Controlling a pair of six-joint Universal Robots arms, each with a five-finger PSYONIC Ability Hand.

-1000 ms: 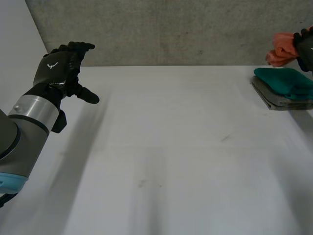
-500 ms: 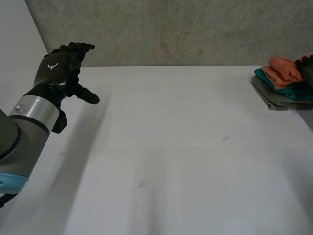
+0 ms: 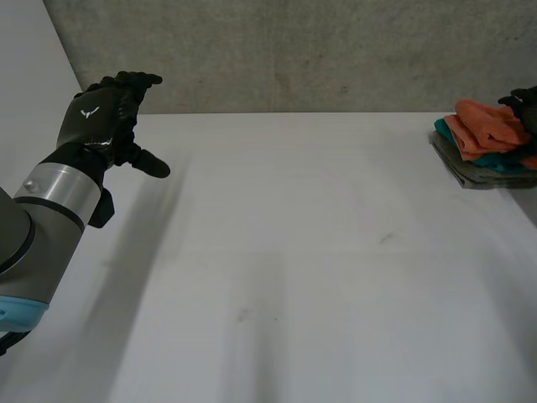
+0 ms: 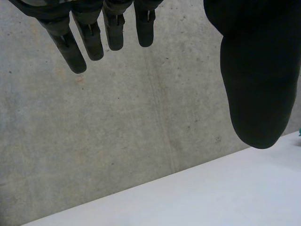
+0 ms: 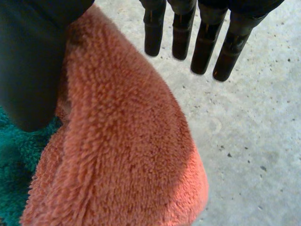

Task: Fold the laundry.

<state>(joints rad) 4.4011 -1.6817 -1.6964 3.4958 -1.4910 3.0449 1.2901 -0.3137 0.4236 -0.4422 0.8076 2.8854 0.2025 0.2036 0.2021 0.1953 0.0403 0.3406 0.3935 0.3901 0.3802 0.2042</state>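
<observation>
Three cloths: orange cloth (image 3: 485, 126), teal cloth (image 3: 442, 127), grey cloth (image 3: 468, 175). Two hands: left hand (image 3: 101, 119), right hand (image 3: 528, 107). One table (image 3: 319, 252).

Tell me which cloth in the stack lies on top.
The orange cloth: it lies over the teal cloth, with the grey cloth at the bottom.

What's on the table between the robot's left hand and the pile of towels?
Nothing: the head view shows bare white table between the left hand and the folded pile.
</observation>
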